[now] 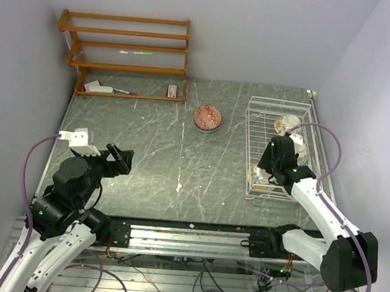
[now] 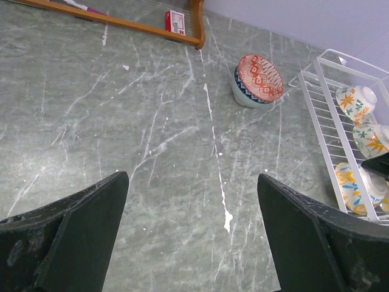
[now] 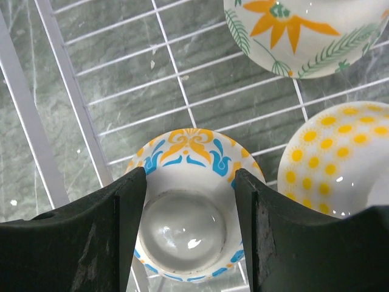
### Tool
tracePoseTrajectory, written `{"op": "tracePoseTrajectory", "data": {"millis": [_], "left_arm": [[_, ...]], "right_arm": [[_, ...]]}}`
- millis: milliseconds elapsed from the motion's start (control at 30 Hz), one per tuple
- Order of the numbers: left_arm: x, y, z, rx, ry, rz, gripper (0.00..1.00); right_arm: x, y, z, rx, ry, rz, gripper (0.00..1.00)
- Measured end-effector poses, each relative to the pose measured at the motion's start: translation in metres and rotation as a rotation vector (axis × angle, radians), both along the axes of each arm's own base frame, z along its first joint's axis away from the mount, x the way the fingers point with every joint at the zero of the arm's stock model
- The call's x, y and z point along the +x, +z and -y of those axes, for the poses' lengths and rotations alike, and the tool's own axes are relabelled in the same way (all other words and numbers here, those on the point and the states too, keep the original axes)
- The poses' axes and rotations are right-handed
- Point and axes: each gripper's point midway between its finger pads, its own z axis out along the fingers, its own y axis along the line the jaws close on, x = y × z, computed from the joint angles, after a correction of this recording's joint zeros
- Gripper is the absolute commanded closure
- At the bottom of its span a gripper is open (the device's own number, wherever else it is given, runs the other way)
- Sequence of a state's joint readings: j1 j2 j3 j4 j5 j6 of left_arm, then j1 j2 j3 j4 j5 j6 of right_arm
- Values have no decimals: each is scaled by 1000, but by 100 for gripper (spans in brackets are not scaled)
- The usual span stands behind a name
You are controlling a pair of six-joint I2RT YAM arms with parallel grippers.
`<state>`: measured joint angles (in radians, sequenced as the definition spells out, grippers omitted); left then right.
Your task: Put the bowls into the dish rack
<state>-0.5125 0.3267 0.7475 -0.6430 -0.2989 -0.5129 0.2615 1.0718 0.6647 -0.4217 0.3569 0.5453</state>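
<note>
From above, the right pincer (image 1: 274, 164) is down inside the dish rack (image 1: 248, 133), with bowls close about it. The left pincer (image 1: 118, 157) hangs over the bare worktop (image 1: 155, 136). One red-patterned bowl (image 1: 207, 117) sits outside the rack, well ahead of the left pincer and to its right.

In the left wrist view, the left pincer (image 2: 193, 182) gapes wide and holds nothing. The red-patterned bowl (image 2: 258, 79) lies far ahead and to the right, short of the rack (image 2: 328, 115).

In the right wrist view, the right pincer (image 3: 189, 201) straddles the foot of an upturned blue-and-yellow bowl (image 3: 188, 152) resting on the rack's wires (image 3: 73, 91). Its fingers (image 3: 91, 237) sit right against the bowl; whether they are squeezing it or have let go, I cannot tell. A sun-dotted bowl (image 3: 328, 158) lies just beside the right finger, and an orange-flower bowl (image 3: 292, 36) is ahead and to the right.

This looks like the set-down. It would go best if the pincer spreads only slightly, so the right finger spares the sun-dotted bowl, then rises straight up.
</note>
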Motion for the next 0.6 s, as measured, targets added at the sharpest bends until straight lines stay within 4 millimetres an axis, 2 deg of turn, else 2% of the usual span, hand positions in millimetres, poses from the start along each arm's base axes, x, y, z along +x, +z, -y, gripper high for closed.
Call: {"op": "tracePoseTrajectory", "data": {"millis": [367, 500, 600], "left_arm": [[-3, 3, 1, -9, -11, 12, 2], [-3, 3, 1, -10, -12, 13, 2], [-3, 3, 1, -10, -12, 13, 2]], "right_arm": [[-28, 5, -12, 8, 5, -17, 41], [-29, 28, -15, 20, 4, 11, 39], [-17, 59, -14, 18, -6, 82, 38]]}}
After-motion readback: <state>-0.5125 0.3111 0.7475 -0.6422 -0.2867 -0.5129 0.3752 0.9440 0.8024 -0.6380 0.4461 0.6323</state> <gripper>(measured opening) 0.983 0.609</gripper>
